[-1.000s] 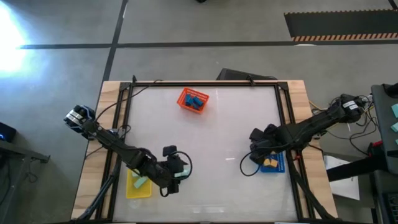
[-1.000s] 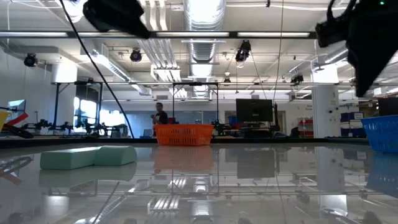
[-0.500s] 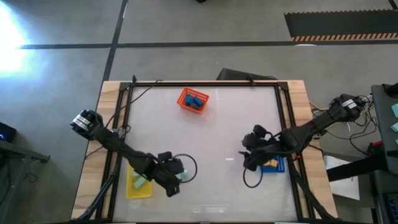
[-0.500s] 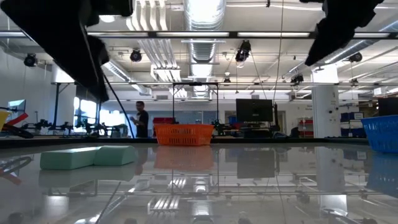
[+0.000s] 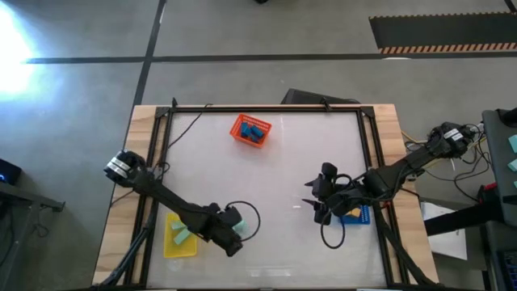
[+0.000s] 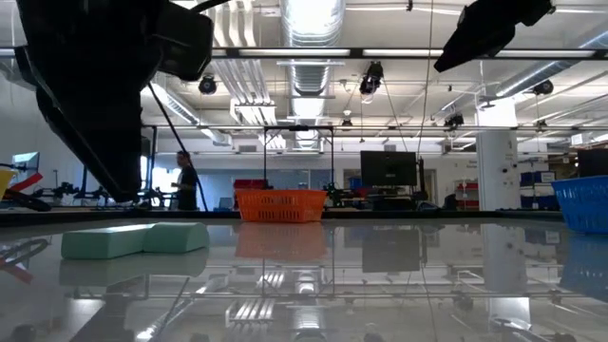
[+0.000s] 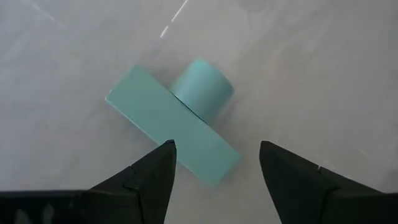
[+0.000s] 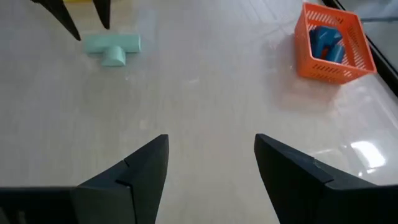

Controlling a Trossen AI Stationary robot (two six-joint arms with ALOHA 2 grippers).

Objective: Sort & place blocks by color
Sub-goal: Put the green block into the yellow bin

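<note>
A mint green bar (image 7: 171,127) and a mint green cylinder (image 7: 202,93) lie on the table top, touching in a T shape; they also show in the low view (image 6: 133,239) and the right wrist view (image 8: 113,45). My left gripper (image 7: 216,149) is open and hangs above the bar's near end, its fingers to either side, touching nothing; in the high view (image 5: 233,242) it hides them. My right gripper (image 8: 211,140) is open and empty, above the table just left of the blue tray (image 5: 357,215). Blue blocks (image 5: 254,129) lie in the orange tray (image 5: 240,134).
The yellow tray (image 5: 174,246) at the near left holds two mint green blocks (image 5: 184,236). The blue tray holds an orange block (image 5: 351,211). The orange tray stands at the far middle. A person (image 6: 185,180) walks in the room behind the table.
My left gripper has gone toward the table's near edge and a little right, over the mint green pair. My right gripper has gone toward the table's left, away from the blue tray. The blocks have stayed still. The person behind the table has walked left.
</note>
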